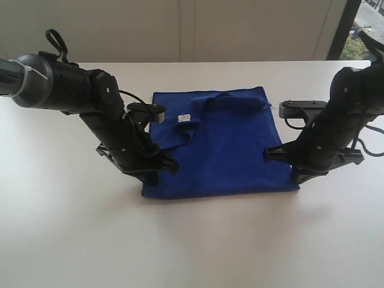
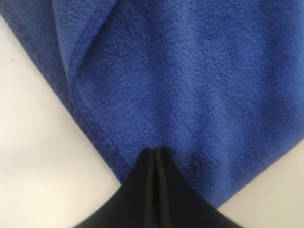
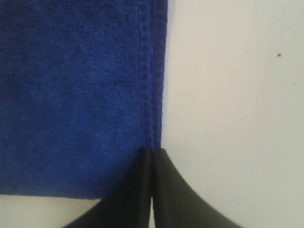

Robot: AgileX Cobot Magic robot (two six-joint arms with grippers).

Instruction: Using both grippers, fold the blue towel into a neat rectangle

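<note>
Right, status on both ends.

Left gripper [image 2: 156, 151]: jaws pressed together, only a hairline seam between the black fingers [image 2: 137, 190]. The tips sit on the blue towel [image 1: 222, 144] just inside its near-left corner, and the stitched hem [image 2: 95, 128] runs off to one side of them. The plush is slightly dimpled right by the tips. I can't tell whether any cloth is actually nipped between the jaws or the tips are only pressing down on it.

Right gripper [image 3: 152, 151]: same story, jaws together with no visible gap. The tips meet the towel right on its side hem [image 3: 149, 71], close to the near-right corner, with bare white table [image 1: 192, 252] on the outer side. Again there is contact, but I can't confirm a pinch.

The towel lies spread on the table between the two arms, and the near part is mostly flat. The far edge is rumpled: there is a raised ridge of cloth [image 1: 233, 103] near its middle and a small turned-over flap [image 1: 187, 131] beside the white tag [image 1: 183, 117].

In the exterior view both arms angle down steeply onto the near corners, one on each side of the towel. The fingertips are visible below the wrists in that view.
</note>
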